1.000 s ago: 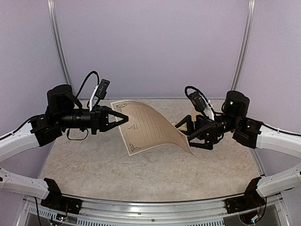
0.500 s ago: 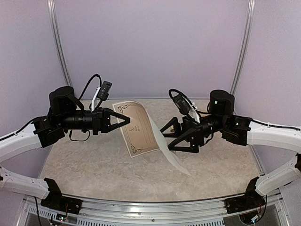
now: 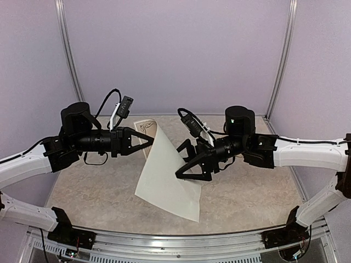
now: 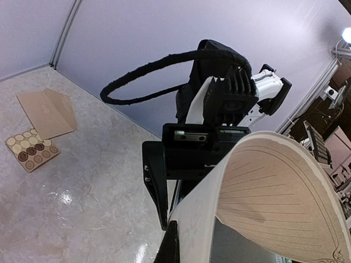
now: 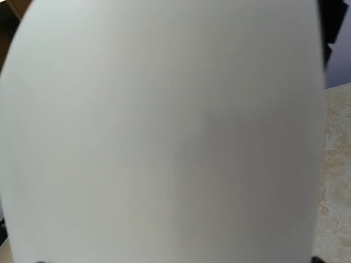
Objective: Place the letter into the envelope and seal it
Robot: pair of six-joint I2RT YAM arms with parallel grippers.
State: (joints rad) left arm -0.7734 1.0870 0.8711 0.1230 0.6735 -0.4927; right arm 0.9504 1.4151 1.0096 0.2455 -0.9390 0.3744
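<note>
letter (image 3: 164, 181) is drooping over the desk's (image 3: 258, 192) middle, light and floppy | left claw (image 3: 149, 142) is pinching its top edge | right claw (image 3: 182, 162) is gaping wide just beside it | probably wanting an edge grip

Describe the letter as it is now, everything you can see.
The letter is a thin cream-white paper sheet, bowed into a curl. Its plain white reverse faces the top camera; the inner face carries faint ruled lines and a dark ornamental border. The shut left claw pinches its upper edge, and its lower corner hangs toward the table. The open right claw sits beside its right edge; contact is unclear.
</note>
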